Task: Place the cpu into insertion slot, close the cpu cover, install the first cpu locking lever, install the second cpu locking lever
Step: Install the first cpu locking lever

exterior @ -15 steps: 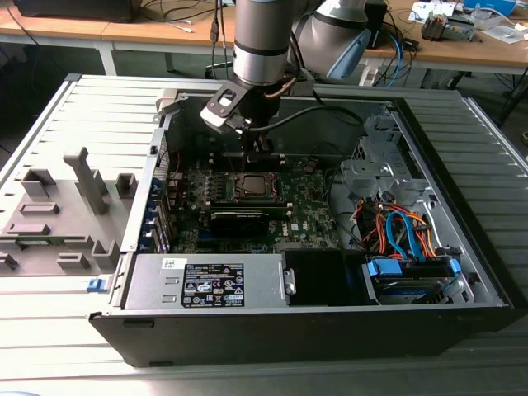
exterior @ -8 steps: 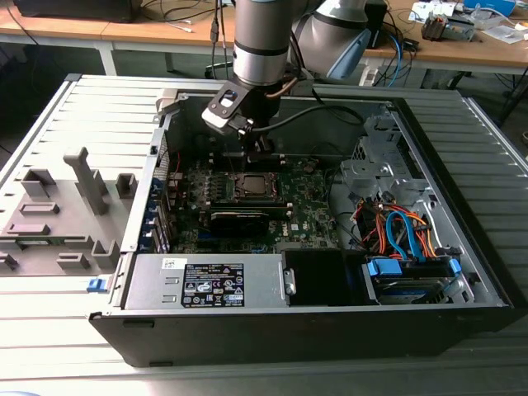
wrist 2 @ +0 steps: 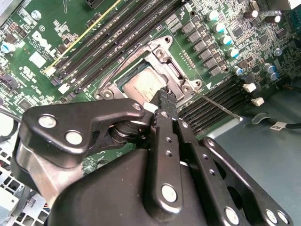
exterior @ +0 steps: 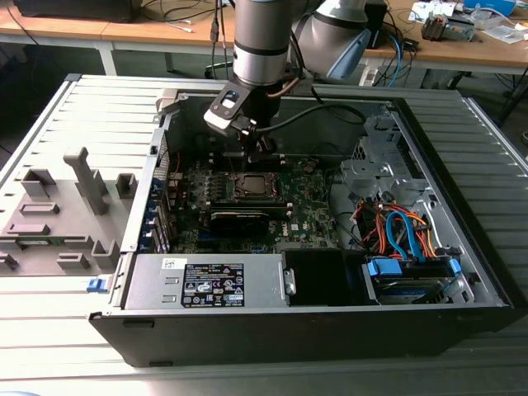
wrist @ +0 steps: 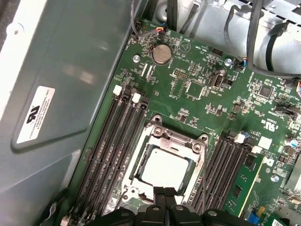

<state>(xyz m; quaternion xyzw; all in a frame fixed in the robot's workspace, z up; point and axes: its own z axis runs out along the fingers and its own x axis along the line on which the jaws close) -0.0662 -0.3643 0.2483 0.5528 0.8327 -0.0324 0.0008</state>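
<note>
One cpu [wrist: 164, 172], one cpu cover [wrist: 176, 136], one coin battery [wrist: 161, 54] and two memory-slot banks [wrist: 110, 150] are showing in the first wrist view; at the exterior view's nine o'clock, one grey fixture [exterior: 49, 223] is lying.

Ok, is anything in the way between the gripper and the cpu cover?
Nothing visible. In the first wrist view the shut gripper hangs right at the edge of the cpu cover, which lies flat around the cpu. The memory slots run alongside, not between.
</note>
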